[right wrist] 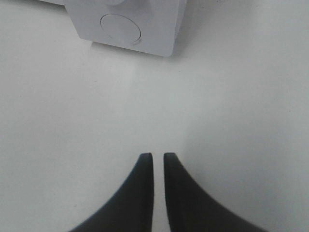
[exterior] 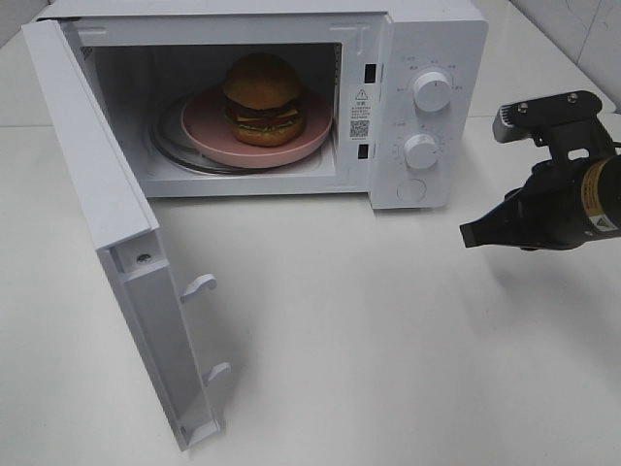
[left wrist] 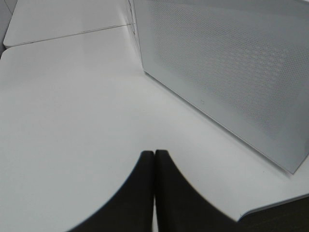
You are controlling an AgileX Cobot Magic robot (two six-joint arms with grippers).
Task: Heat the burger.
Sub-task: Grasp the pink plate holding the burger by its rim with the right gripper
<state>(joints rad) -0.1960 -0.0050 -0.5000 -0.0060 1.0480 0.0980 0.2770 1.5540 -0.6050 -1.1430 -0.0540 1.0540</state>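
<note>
Burger [exterior: 263,83] golden-brown, plate [exterior: 207,136] pink, microwave [exterior: 437,39] white, door [left wrist: 231,72] apparently dotted.

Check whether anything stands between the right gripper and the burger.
Nothing blocks the opening: the white microwave's door is swung wide left, and the golden-bun layered burger sits on a round pink plate inside. The black right gripper hangs front-right of the white control panel, so that panel's edge lies near its straight path.

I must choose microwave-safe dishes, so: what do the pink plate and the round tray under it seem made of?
Pink plate: opaque, smooth, softly glossy; probably glazed ceramic or melamine, the look does not decide. Round tray: likely glass, as it looks transparent with bright reflections along its rim.
</note>
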